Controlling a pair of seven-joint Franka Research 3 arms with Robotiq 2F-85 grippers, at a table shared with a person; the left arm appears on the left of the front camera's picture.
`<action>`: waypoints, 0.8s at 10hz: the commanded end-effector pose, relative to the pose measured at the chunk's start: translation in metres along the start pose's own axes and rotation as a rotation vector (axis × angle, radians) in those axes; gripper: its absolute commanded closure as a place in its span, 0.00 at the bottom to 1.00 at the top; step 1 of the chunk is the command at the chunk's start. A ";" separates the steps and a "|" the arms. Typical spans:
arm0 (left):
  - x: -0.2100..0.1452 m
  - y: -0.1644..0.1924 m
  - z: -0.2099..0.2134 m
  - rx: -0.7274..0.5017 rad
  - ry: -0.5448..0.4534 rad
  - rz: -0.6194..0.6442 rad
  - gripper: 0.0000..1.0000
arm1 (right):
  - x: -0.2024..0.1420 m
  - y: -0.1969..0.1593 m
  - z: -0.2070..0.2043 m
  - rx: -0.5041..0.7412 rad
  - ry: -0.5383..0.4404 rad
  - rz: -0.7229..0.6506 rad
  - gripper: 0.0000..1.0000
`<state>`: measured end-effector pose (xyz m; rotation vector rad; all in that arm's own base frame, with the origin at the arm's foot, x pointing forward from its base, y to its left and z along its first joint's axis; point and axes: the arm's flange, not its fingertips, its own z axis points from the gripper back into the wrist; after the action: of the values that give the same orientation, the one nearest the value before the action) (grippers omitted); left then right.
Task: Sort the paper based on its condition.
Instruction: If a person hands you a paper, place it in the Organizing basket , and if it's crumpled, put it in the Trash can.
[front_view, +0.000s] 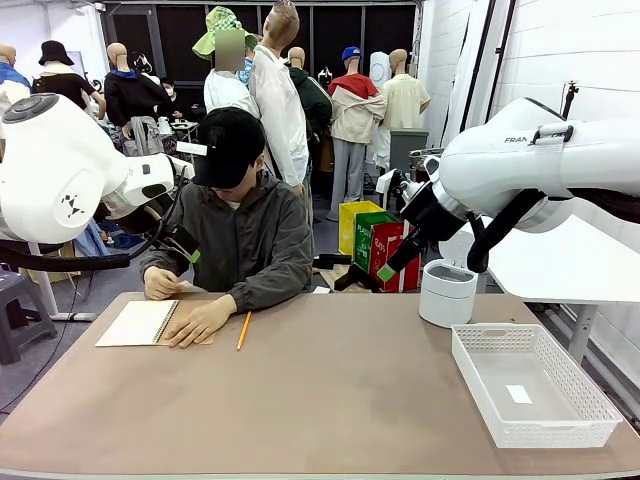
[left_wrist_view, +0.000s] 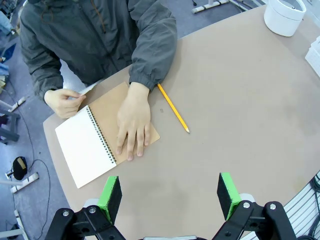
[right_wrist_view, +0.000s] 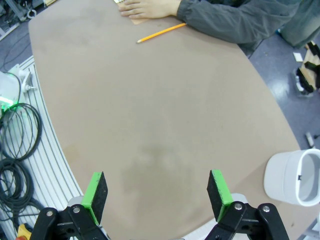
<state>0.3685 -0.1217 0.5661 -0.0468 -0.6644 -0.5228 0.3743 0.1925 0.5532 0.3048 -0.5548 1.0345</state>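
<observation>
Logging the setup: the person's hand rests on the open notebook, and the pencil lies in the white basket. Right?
No: the pencil lies on the table beside the notebook, not in the basket, as the left wrist view shows. The rest holds.

Brown table (front_view: 330, 400), white wall (front_view: 545, 50), grey floor (front_view: 25, 365).
</observation>
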 end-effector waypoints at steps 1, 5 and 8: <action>0.000 0.001 0.001 -0.002 0.005 0.003 0.00 | 0.000 0.000 0.000 -0.002 0.001 0.002 0.00; 0.000 0.001 0.001 -0.002 0.005 0.003 0.00 | 0.000 0.000 0.000 -0.002 0.001 0.002 0.00; 0.000 0.001 0.001 -0.002 0.005 0.003 0.00 | 0.000 0.000 0.000 -0.002 0.001 0.002 0.00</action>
<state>0.3685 -0.1217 0.5661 -0.0468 -0.6644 -0.5228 0.3743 0.1925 0.5532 0.3048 -0.5548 1.0345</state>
